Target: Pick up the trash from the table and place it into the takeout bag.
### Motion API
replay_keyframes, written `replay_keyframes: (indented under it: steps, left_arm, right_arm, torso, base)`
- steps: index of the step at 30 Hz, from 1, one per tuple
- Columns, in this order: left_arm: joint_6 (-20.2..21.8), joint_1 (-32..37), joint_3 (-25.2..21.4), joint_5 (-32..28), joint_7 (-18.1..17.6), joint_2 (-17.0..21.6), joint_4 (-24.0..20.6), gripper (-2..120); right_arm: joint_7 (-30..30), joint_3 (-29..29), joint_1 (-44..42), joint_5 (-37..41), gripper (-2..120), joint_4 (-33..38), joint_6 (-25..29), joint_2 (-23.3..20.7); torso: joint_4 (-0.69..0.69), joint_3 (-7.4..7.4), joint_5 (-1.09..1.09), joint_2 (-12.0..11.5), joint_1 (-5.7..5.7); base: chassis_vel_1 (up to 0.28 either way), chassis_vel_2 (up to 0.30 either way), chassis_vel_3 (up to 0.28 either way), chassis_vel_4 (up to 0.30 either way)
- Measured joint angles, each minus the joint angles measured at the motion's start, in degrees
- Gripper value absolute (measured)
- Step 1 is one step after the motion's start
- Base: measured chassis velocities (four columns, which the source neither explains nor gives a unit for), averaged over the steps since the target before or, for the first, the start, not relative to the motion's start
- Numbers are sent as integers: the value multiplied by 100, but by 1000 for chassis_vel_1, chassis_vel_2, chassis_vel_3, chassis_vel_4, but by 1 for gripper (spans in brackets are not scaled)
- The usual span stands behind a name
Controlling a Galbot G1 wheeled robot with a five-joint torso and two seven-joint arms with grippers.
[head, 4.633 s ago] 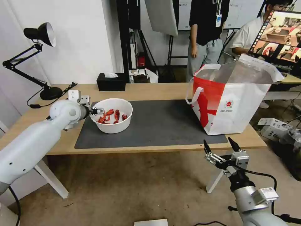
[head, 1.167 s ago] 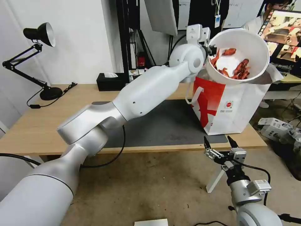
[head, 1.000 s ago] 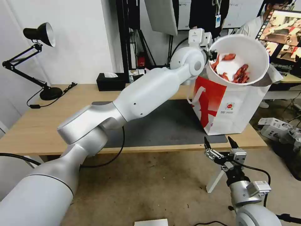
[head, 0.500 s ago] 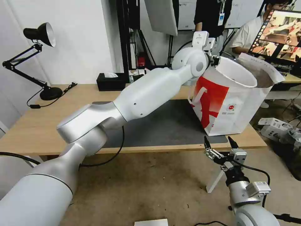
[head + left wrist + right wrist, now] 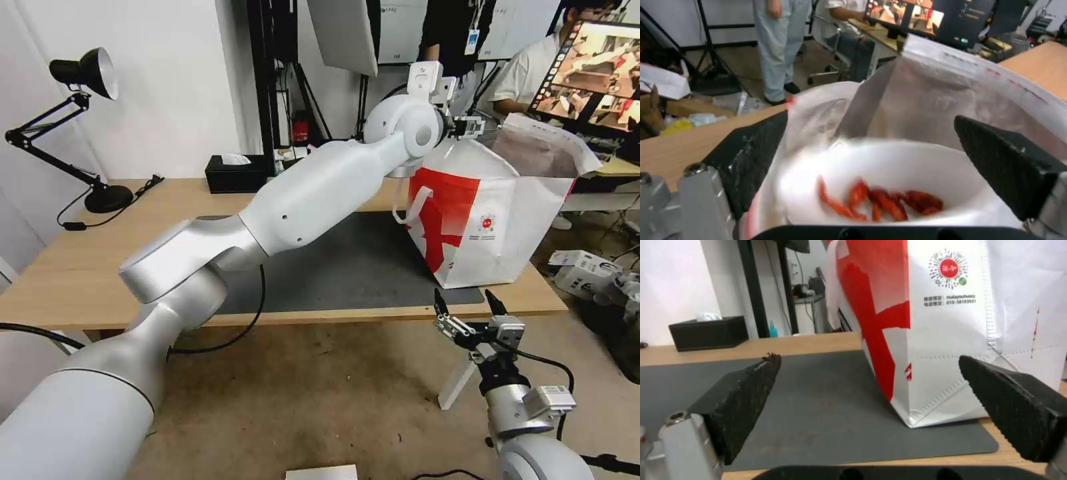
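Bowl (image 5: 889, 180) inside takeout bag (image 5: 507, 220), beneath spread left end effector (image 5: 876, 156)

Shell-filled white bowl (image 5: 889, 173) inside takeout bag (image 5: 513, 227)

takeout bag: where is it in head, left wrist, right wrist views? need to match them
Head view: the takeout bag stands on the right end of the table.
Left wrist view: its foil-lined inside, with the white bowl in it.
Right wrist view: its red and white outer wall, close ahead.
Shared landmark: the table's light wood.
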Motion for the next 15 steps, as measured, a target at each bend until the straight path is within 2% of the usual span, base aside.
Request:
replay_keyframes:
  steps: [5,9,11,12,15]
  left_arm:
    - [30,15,13,-30,0,3,-61,100]
    - [-41,105,-68,-36,-163,46,-218,100]
    - [-355,310,-170,26,-214,391,-739,100]
    - [-355,310,-170,26,-214,391,-739,100]
    - [-825,679,-303,395,-332,1059,-1546,100]
  right_arm:
    - [0,-19,41,5,100,-42,0,0]
    - [0,-74,92,12,100,-81,0,-1]
    - [2,-81,141,32,100,-87,0,-24]
    - [2,-81,141,32,100,-87,0,-24]
    - [4,-77,197,64,100,-104,-2,-90]
  torso:
    - [0,0,0,0,0]
    - [-1,0,0,0,0]
    - [-2,-1,0,0,0]
    - [-2,-1,0,0,0]
    - [3,0,-1,0,0]
  base:
    - [0,0,0,0]
    - [0,0,0,0]
    - [0,0,0,0]
    - [0,0,0,0]
    - [0,0,0,0]
